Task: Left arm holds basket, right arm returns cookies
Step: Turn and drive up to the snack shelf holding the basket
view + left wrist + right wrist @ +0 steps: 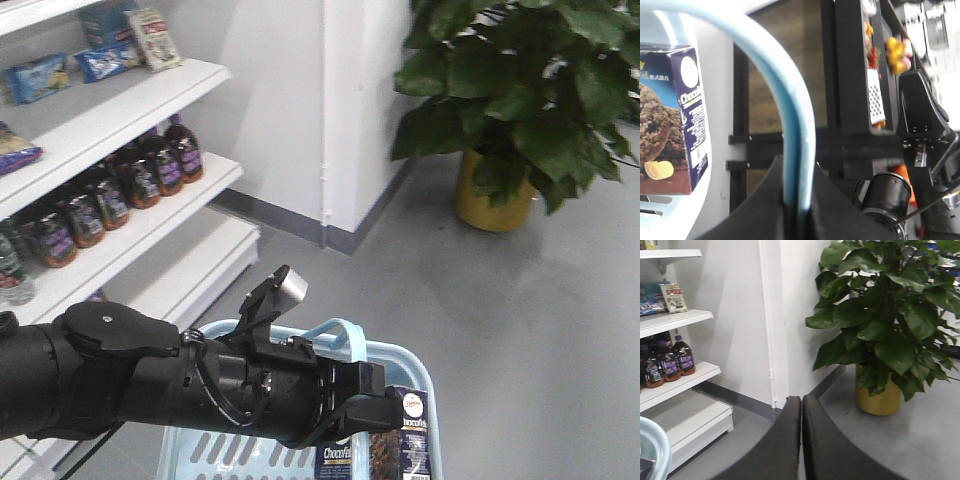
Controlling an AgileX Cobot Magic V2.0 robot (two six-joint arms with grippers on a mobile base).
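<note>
Nearest, the left end effector [798, 172] is clamped narrowly on the light blue handle [790, 100] of the basket [400, 350], with the loop running down between its black fingers. The left arm [110, 370] lies across the near left. The cookies carton [405, 445] stands upright inside the basket at the near right, partly hidden by that end effector. Its white lettering reads "Choco…" under an oval logo. The right end effector [801, 407] has its fingers pressed together on nothing. Farther left, white shelves [150, 105] carry dark bottles [130, 178] with purple labels and blue snack packs [105, 60], their writing too small to read. Far right stands a leafy plant [530, 90] in a yellow pot [495, 200].
</note>
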